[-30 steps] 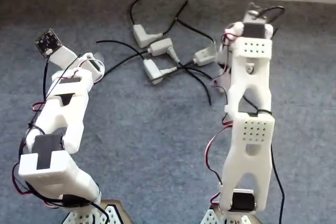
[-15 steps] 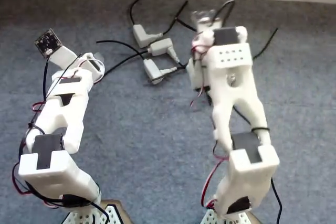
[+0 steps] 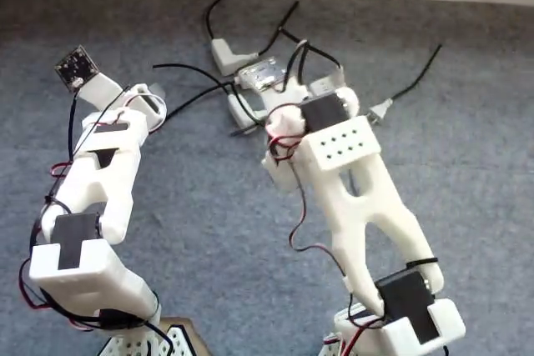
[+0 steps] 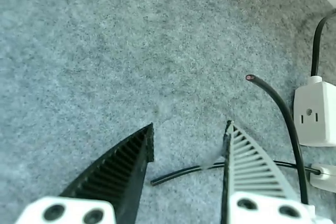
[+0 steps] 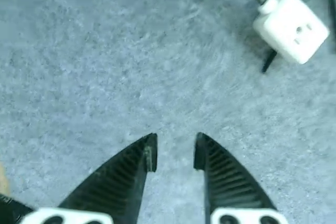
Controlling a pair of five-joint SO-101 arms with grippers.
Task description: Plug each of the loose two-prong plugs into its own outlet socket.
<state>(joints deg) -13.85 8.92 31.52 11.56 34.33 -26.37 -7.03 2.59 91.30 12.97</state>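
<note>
Grey carpet covers the table, and two white arms rise from its near edge. The left arm stands at the left. Its left gripper hangs over bare carpet with jaws partly open and nothing between them, and a thin black cable crosses beneath. The right arm leans in toward the centre. The right gripper is parted only narrowly, also empty, with a white socket block lying farther off. To the right, a small loose plug lies on the carpet at the end of its dark cord, apart from both grippers. At the far centre, several white socket blocks sit among tangled cords.

The plug looks light, hard and smooth, and its springy cord is likely to tug it askew. It is best pinched across the flat sides of its body, behind the prongs. The socket blocks seem light enough to slide when pushed.

No brand, label or writing can be read
</note>
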